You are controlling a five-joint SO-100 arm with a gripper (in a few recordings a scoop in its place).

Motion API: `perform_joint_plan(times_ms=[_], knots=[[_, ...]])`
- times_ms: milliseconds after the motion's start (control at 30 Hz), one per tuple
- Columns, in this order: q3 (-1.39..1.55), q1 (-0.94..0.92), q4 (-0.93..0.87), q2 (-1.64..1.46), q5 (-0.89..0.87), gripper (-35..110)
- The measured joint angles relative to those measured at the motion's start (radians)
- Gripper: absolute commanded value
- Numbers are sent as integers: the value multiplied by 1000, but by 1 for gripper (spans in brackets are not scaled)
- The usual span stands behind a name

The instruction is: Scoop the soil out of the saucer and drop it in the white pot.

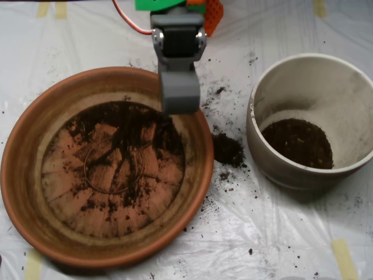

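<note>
The big orange saucer [23,175] on the left holds thin, dark, crumbly soil [125,125] smeared over its ridges. The grey hand [179,87] hangs over its top rim. A small clump [227,150] sits on the surface [280,233], and more soil lies inside the white pot [262,151] on the right.

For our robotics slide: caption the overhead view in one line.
Gripper above saucer of thin soil; white pot partly filled, spill between.

1. A makeshift robot test bench: clear plastic sheeting [280,233] covers the table, held by tape strips [344,256].
2. Spilled soil [227,149] and 3D-printed arm parts [213,14] suggest hobby lab.
</note>
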State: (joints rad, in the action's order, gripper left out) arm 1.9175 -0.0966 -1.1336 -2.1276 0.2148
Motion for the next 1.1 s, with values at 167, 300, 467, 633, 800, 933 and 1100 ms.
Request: perform_joint_plan(times_ms=[167,300,467,633,800,933,1100], knots=[[-210,92,-100,35,3,-1],[-382,181,-163,127,-2,-1],[-552,336,-227,245,5,-1],[-606,460,-232,322,23,7],[-607,485,-259,383,26,42],[-609,491,-259,397,26,39],[-603,479,-259,393,3,37]])
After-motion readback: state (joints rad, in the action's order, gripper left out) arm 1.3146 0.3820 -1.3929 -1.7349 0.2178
